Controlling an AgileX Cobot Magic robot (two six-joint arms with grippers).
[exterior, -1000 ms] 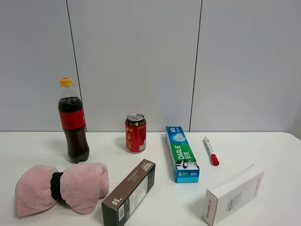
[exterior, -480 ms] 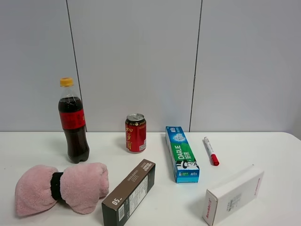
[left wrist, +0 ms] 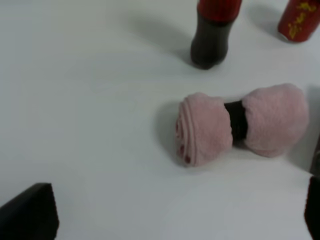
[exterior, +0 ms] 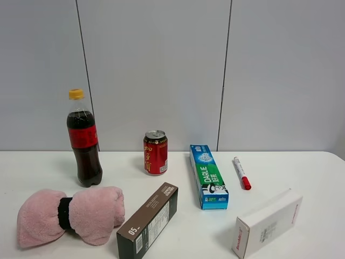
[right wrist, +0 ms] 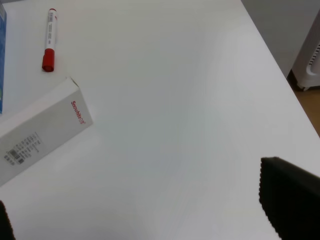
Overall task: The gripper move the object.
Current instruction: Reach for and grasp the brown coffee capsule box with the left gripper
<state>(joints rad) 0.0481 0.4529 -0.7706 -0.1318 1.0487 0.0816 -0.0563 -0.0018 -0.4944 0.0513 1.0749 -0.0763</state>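
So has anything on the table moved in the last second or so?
Nothing has visibly changed. The brown carton lies where it was, untouched, and so do the pink towel, the toothpaste box and the white carton.

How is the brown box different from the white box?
The brown box is dark with white print and "05" on its end; the white box is pale with red lettering. The brown box lies left of the middle, beside the pink towel; the white box lies on the right, nearer the red marker. Both are long cartons lying flat on the table, slanted the same way.
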